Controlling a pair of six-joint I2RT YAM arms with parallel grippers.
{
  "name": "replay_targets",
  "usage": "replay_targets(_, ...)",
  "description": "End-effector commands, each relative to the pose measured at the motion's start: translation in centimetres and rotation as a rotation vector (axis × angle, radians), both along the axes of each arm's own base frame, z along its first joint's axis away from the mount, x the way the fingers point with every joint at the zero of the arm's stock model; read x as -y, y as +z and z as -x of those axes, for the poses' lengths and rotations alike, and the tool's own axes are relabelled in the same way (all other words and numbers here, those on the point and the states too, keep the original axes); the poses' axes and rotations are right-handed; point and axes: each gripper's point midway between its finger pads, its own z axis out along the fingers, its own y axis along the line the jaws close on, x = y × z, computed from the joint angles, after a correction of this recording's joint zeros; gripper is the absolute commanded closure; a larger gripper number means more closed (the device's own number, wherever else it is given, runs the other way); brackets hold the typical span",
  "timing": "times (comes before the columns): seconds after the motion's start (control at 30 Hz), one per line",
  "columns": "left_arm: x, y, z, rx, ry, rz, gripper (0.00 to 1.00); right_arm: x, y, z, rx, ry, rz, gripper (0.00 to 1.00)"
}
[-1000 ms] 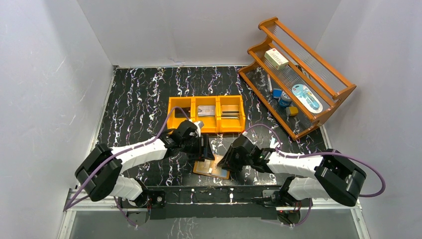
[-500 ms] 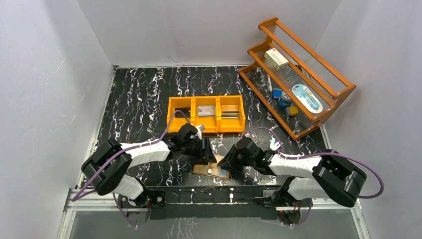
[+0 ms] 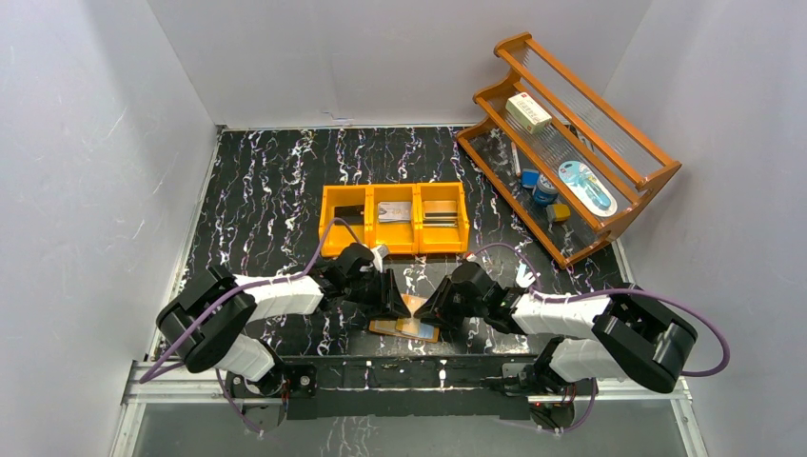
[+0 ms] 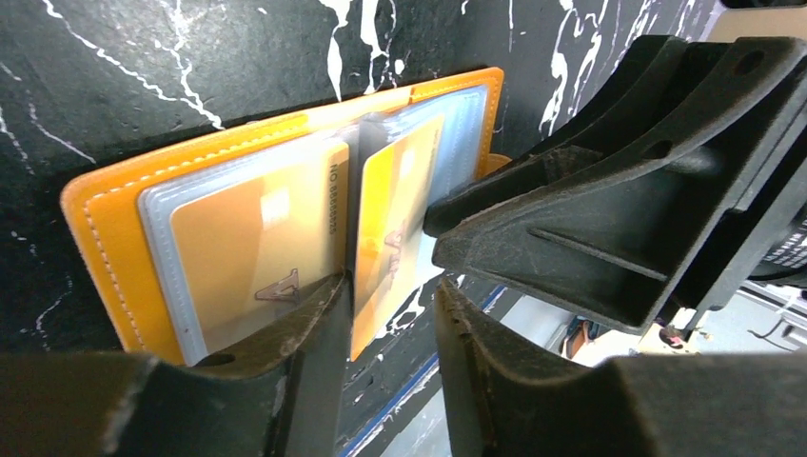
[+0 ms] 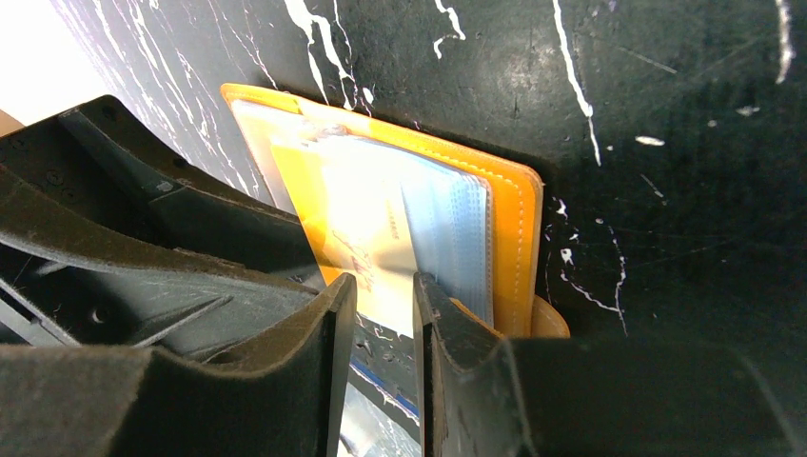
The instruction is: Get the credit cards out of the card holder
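The holder lies open and flat on the table near its front edge, between my two claws. An orange card sits in the clear sleeve on one leaf. A second card stands up from the spine in a raised sleeve. My left claw straddles that raised sleeve, one finger on each side, with some gap showing on one side; whether it grips I cannot tell. My right claw is at the other side, fingers parted with a gap between them at the holder's lower edge. Beyond the holder, apart from it, sits the bin.
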Motion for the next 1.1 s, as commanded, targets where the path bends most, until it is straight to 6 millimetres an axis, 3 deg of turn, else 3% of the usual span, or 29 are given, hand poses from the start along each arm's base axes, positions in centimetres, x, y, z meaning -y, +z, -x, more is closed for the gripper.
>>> replay_targets(0.0, -1.0, -0.8, 0.3, -0.014, 0.017, -0.049, 0.68, 3.9, -4.4, 1.7, -0.084, -0.016, 0.201, 0.62)
replay_targets(0.5, -1.3, -0.4, -0.2, 0.013, 0.033, -0.067, 1.0, 4.0, -4.5, 1.7, -0.084, -0.015, 0.207, 0.61)
replay_targets(0.93, -3.1, 0.2, -0.7, 0.079, 0.039, -0.155, 1.0, 4.4, -4.6, 1.6, -0.088, -0.023, 0.23, 0.62)
replay_targets(1.07, -3.1, 0.5, -0.9, 0.09, 0.031, -0.15, 1.0, 3.8, -3.6, 1.2, -0.05, -0.009, 0.2, 0.62)
